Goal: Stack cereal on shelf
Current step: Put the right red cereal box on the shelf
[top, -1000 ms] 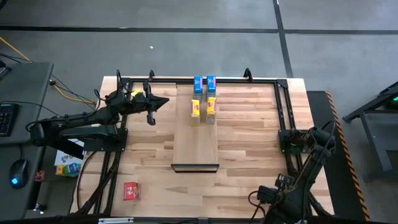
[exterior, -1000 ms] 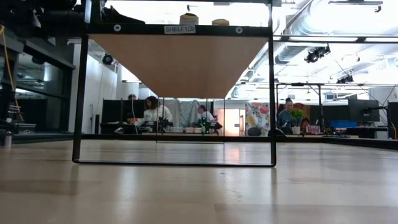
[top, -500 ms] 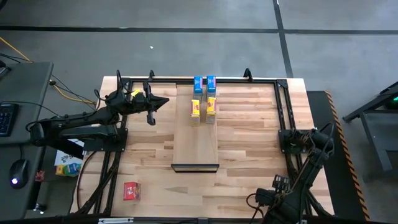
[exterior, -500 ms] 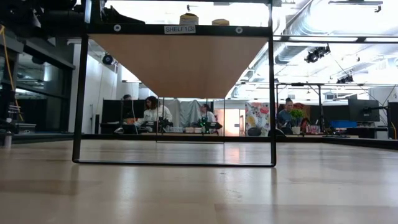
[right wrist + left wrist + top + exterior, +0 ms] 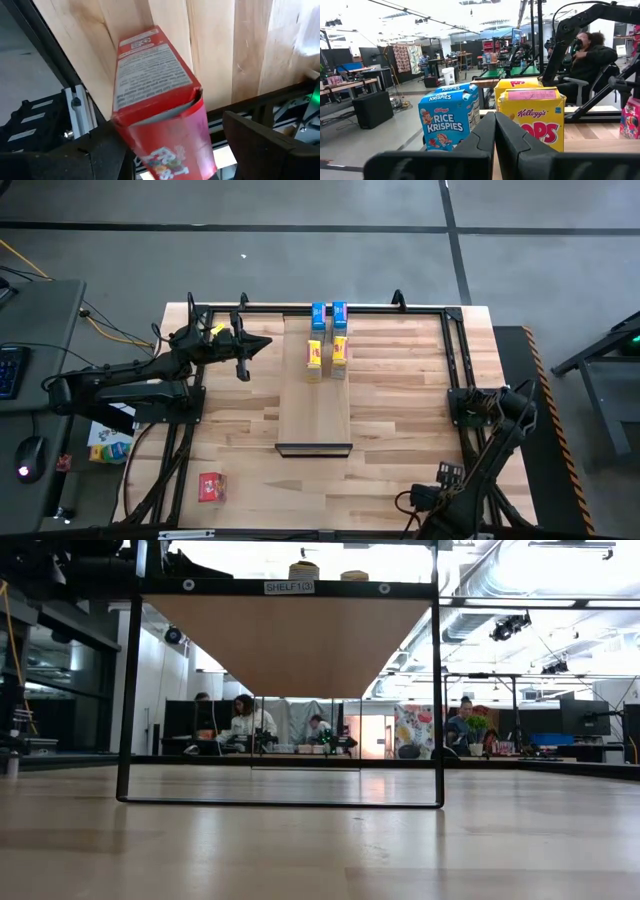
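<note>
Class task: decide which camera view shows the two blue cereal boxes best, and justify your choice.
The left wrist view: one blue Rice Krispies box stands on the left, label readable, the second just behind it. The high view shows both blue boxes only as small tops at the shelf's far end. The low and right wrist views show neither.

A long, narrow plank of smooth pale wood [image 5: 315, 405] is held above the tabletop on a black frame, its dark lip at the near end. Two small blue cardboard cereal boxes [image 5: 328, 313] stand at its far end, two yellow ones [image 5: 327, 355] just in front. One red box [image 5: 210, 486] lies well apart; another red box [image 5: 160, 115] sits tilted between claw fingers.
</note>
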`<state>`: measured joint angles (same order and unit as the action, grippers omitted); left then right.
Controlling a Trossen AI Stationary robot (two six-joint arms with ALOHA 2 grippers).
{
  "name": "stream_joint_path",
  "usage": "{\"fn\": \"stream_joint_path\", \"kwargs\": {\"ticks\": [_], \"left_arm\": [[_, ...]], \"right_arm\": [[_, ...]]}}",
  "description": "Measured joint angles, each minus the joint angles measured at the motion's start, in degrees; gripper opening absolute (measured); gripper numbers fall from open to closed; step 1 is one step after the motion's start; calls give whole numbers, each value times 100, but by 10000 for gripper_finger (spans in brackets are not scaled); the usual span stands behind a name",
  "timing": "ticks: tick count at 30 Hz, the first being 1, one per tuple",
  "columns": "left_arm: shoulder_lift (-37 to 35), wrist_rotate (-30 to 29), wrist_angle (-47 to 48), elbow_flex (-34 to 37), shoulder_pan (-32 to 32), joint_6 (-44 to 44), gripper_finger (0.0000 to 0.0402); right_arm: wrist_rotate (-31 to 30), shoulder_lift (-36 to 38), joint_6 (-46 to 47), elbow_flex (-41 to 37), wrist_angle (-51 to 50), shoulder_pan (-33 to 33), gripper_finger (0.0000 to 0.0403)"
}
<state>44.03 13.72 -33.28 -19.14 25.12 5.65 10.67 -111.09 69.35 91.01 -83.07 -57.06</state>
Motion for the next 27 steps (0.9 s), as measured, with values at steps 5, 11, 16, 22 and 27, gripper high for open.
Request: {"fn": "stream_joint_path", "kwargs": {"ticks": [5, 11, 16, 22, 27], "left_arm": [[0, 0, 0, -2, 0, 0, 0], [0, 2, 0, -2, 0, -2, 0], [0, 2, 0, -2, 2, -46, 0], [0, 2, 0, -2, 2, -46, 0], [0, 2, -2, -2, 0, -46, 0]], "right_arm": [[-65, 0, -84, -198, 232, 0, 309], [-72, 2, -40, -565, 749, 0, 309], [-228, 2, -34, -576, 767, 0, 309], [-378, 2, -38, -576, 774, 0, 307], [-376, 2, -38, -576, 784, 0, 272]]}}
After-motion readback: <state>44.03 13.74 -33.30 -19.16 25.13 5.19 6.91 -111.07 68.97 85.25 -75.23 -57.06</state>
